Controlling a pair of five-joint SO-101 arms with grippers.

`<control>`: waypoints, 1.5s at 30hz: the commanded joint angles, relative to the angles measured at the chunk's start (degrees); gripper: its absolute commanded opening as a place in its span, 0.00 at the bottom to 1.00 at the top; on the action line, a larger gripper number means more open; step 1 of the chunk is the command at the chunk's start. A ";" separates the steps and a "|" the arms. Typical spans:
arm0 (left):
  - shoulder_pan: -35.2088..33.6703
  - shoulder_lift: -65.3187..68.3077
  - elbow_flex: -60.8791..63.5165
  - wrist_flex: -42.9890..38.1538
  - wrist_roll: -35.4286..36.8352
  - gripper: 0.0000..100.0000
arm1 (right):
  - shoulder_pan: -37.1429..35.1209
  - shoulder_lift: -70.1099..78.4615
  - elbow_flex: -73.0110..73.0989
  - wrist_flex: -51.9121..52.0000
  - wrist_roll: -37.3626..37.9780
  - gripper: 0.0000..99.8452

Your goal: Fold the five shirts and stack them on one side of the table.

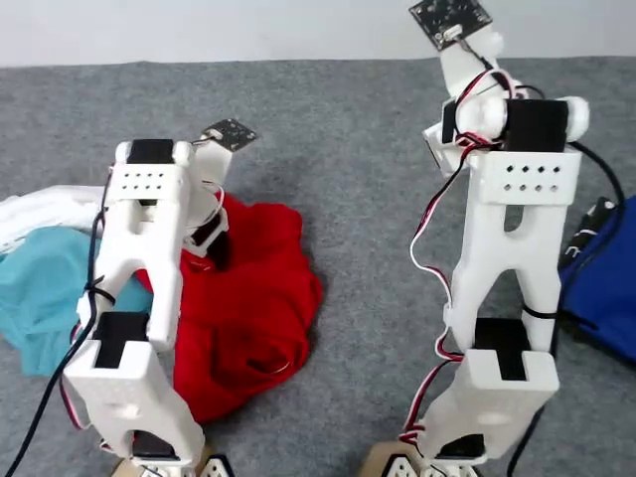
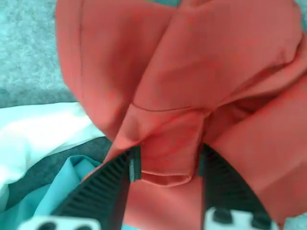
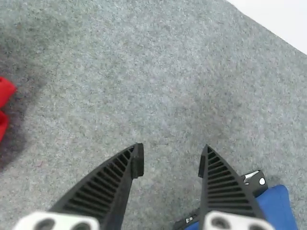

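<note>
A crumpled red shirt [image 1: 258, 298] lies on the grey table left of centre. My left gripper [image 2: 166, 165] is down on it, open, with a raised fold of the red shirt [image 2: 168, 143] between its fingers. In the high view that gripper [image 1: 214, 238] sits over the shirt's left part. A teal shirt [image 1: 40, 288] and a white shirt [image 1: 40, 209] lie bunched at the table's left edge. A blue shirt [image 1: 606, 278] lies at the right edge. My right gripper [image 3: 169, 163] hangs open over bare grey table, holding nothing.
The right arm [image 1: 522, 169] stands tall between the red and blue shirts. A small black object [image 3: 252, 178] lies by the blue shirt [image 3: 276, 206]. Bare grey table [image 1: 368, 129] stretches across the middle and the far side.
</note>
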 commanded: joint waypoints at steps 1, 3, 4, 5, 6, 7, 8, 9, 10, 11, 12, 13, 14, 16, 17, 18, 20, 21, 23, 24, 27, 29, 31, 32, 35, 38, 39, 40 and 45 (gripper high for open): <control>-1.05 0.35 -1.10 -2.29 -1.32 0.21 | 0.40 -4.88 -2.29 2.24 -0.44 0.20; -1.23 2.29 -1.10 -2.46 -2.29 0.21 | 0.40 -4.88 -2.29 2.24 -0.44 0.20; -1.23 3.43 -1.27 -2.46 -2.29 0.20 | 0.40 -4.88 -2.29 2.24 -0.44 0.20; -1.23 4.48 -1.36 -2.46 -2.29 0.20 | 0.40 -4.88 -2.29 2.24 -0.35 0.20; -1.23 5.19 -1.36 -2.46 -2.29 0.20 | 0.40 -4.88 -2.29 2.24 -0.35 0.20; -1.23 5.89 -1.36 -2.46 -2.29 0.20 | 0.40 -4.88 -2.29 2.24 -0.35 0.20; -1.23 6.24 -1.36 -2.55 -2.29 0.20 | 0.40 -4.88 -2.29 2.24 -0.35 0.20; -1.14 6.42 -1.36 -2.55 -2.29 0.20 | 0.40 -4.88 -2.29 2.24 -0.35 0.20; -0.97 6.59 -1.36 -2.55 -2.29 0.20 | 0.40 -4.88 -2.29 2.24 -0.35 0.20; -0.88 6.59 -1.36 -2.55 -2.29 0.20 | 0.40 -4.88 -2.29 2.24 -0.35 0.20; -0.79 6.59 -1.36 -2.55 -2.29 0.20 | 0.40 -4.88 -2.29 2.24 -0.35 0.20; -0.79 6.51 -1.36 -2.64 -2.29 0.20 | 0.40 -4.88 -2.29 2.24 -0.35 0.20; -0.79 6.42 -1.36 -2.64 -2.29 0.18 | 0.40 -4.88 -2.29 2.24 -0.35 0.20; -0.79 6.24 -1.45 -2.46 -2.29 0.14 | 0.40 -4.88 -2.29 2.24 -0.35 0.20; -0.79 6.15 -1.45 -2.37 -2.37 0.11 | 0.40 -4.88 -2.29 2.24 -0.35 0.20; -0.79 6.15 -1.45 -2.20 -2.37 0.09 | 0.40 -4.88 -2.29 2.24 -0.35 0.20; -0.79 6.15 -2.24 -0.26 -2.46 0.03 | 0.40 -4.88 -2.29 2.24 -0.35 0.20; -0.97 6.15 -3.38 1.41 -2.81 0.00 | 0.40 -4.88 -2.29 2.24 -0.35 0.20; -1.23 6.07 -7.16 5.80 -3.16 0.00 | 0.40 -4.88 -2.29 2.24 -0.35 0.20; -1.32 5.63 -9.63 7.56 -3.08 0.00 | 0.40 -4.88 -2.29 2.24 -0.35 0.20; -2.55 0.62 -13.76 7.56 -2.81 0.00 | 0.31 -4.88 -2.29 2.24 -0.44 0.20; -2.73 -4.75 -14.81 7.56 -2.81 0.00 | 0.13 -4.88 -2.29 2.24 -0.44 0.20; -3.08 -10.46 -14.64 7.56 -2.81 0.00 | 0.04 -4.88 -2.29 2.24 -0.53 0.20; -3.25 -13.19 -14.29 7.56 -2.81 0.00 | 0.04 -4.88 -2.29 2.24 -0.53 0.20; -5.63 -21.54 -11.74 7.56 -2.73 0.00 | -0.04 -4.88 -2.29 2.15 -0.53 0.20; -10.81 -29.27 -7.60 7.56 -2.81 0.00 | -0.04 -4.70 -2.29 2.15 -0.62 0.20; -13.10 -31.65 -6.02 7.56 -2.99 0.00 | -0.04 -4.70 -2.29 2.15 -0.62 0.20; -15.56 -34.02 -4.35 7.56 -3.16 0.00 | -0.04 -4.62 -2.29 2.15 -0.62 0.20; -29.19 -44.66 5.41 7.65 -9.67 0.00 | -2.33 -4.26 -1.23 2.15 -0.53 0.20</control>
